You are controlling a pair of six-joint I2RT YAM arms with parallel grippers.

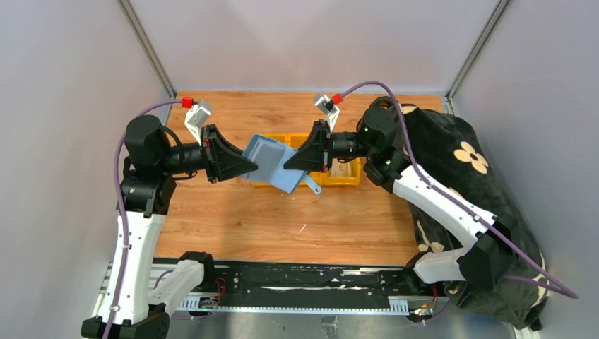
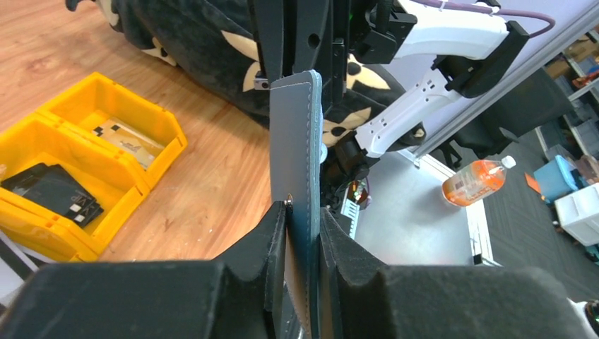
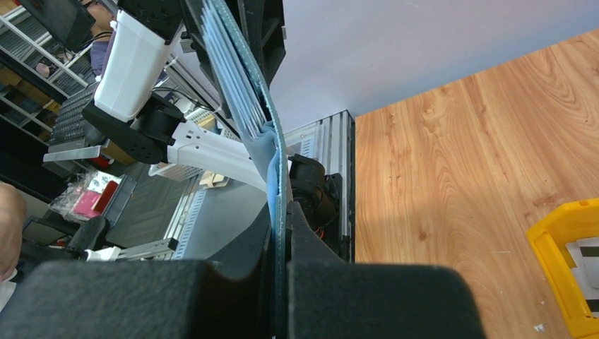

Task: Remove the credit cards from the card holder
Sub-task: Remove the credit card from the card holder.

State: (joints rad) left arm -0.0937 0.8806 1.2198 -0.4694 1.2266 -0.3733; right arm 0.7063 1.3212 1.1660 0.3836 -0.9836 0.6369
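Flat slate-blue folding card holder (image 1: 272, 161) held aloft. Jaws of left gripper (image 1: 248, 163) closed tight on one edge, right gripper (image 1: 288, 165) pinching opposite edge; probably bracing it for card removal.

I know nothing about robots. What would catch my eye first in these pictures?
The two arms meet above the middle of the table, with the left gripper and right gripper each clamped on an opposite end of a slate-blue card holder held in the air. Just below it sit yellow bins. A black flower-print cloth is heaped along the table's right side.
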